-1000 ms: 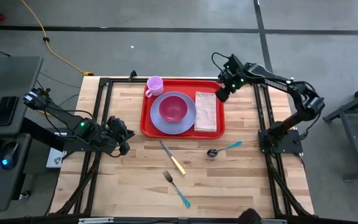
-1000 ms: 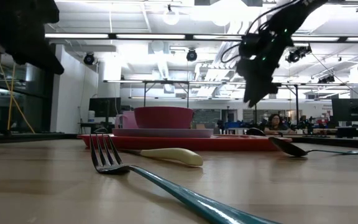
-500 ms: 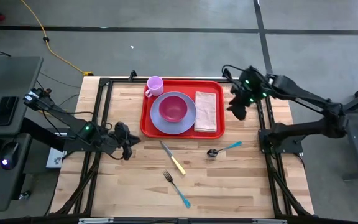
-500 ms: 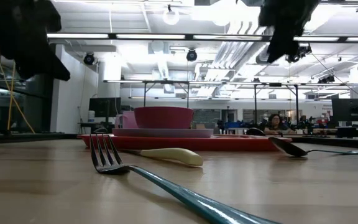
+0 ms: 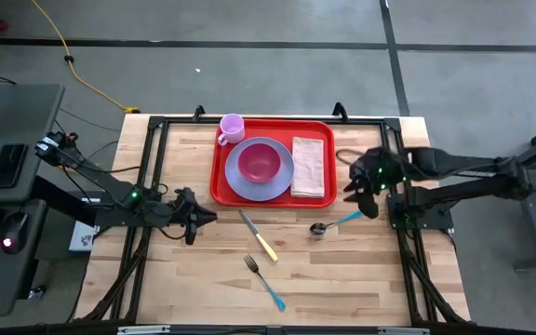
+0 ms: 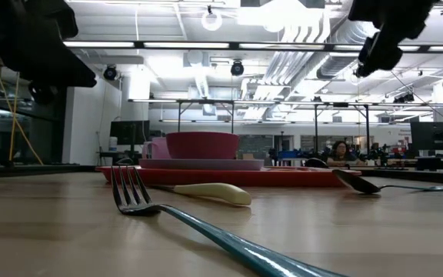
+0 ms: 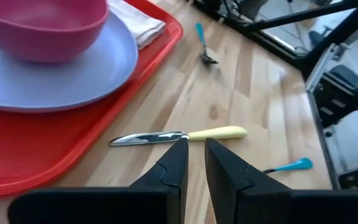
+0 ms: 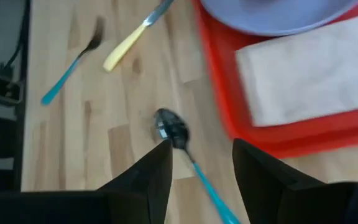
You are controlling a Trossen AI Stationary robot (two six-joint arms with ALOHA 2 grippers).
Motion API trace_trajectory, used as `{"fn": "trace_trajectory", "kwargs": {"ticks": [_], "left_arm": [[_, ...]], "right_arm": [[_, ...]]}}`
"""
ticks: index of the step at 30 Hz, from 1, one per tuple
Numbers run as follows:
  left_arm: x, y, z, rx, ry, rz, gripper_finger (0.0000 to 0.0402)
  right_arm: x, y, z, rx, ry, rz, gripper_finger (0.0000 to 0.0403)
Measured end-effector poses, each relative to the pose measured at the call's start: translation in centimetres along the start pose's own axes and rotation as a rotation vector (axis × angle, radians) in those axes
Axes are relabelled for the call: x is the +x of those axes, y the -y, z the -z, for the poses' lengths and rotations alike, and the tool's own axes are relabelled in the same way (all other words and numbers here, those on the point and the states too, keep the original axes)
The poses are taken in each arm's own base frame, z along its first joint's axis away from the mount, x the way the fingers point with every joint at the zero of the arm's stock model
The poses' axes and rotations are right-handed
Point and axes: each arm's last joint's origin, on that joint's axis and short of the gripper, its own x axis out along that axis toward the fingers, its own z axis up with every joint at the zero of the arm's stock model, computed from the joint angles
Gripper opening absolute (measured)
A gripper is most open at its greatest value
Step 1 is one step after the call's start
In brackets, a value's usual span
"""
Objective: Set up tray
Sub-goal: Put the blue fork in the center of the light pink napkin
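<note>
The red tray [image 5: 273,191] lies flat on the table [image 5: 203,279], at the middle of the far edge, its long side running along that edge. On it sits a round lavender plate [image 5: 259,182] toward the tray's left half, and a pink bowl [image 5: 260,163] stands on the plate. A folded beige napkin [image 5: 311,167] lies on the tray's right part, just beside the plate. A small pinkish-purple cup [image 5: 232,127] stands at the tray's far left corner, touching the plate's rim as far as the high view shows.

On the bare wood in front of the tray's near edge lies a knife [image 5: 260,236] with a pale yellow handle, its blade pointing toward the tray. Nearer the table's front edge lies a fork [image 5: 264,282] with a teal handle. A spoon [image 5: 334,222] with a teal handle lies off the tray's near right corner, its bowl toward the table's middle.

The right gripper [image 5: 360,193] hangs above the table just right of the tray's near right corner, over the spoon's handle; its fingers [image 8: 148,177] stand partway apart and hold nothing. The left gripper [image 5: 197,220] hovers near the table's left side, level with the tray's near edge and pointing toward the knife; its fingers [image 7: 174,168] stand a narrow gap apart, with nothing between them.
</note>
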Motion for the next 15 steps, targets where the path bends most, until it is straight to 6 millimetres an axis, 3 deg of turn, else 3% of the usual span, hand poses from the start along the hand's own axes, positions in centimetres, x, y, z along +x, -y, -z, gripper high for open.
{"fn": "trace_trajectory", "kwargs": {"ticks": [6,15], "left_arm": [[0.2,0.4,-0.1,-0.025,0.004,0.057,0.0085],[0.5,0.7,0.0,-0.041,-0.014,0.098,0.0085]], "right_arm": [[3.1,-0.6,1.5,-0.048,-0.005,-0.059,0.0144],[5.1,-1.7,1.1,-0.152,0.022,-0.088,0.0144]]}}
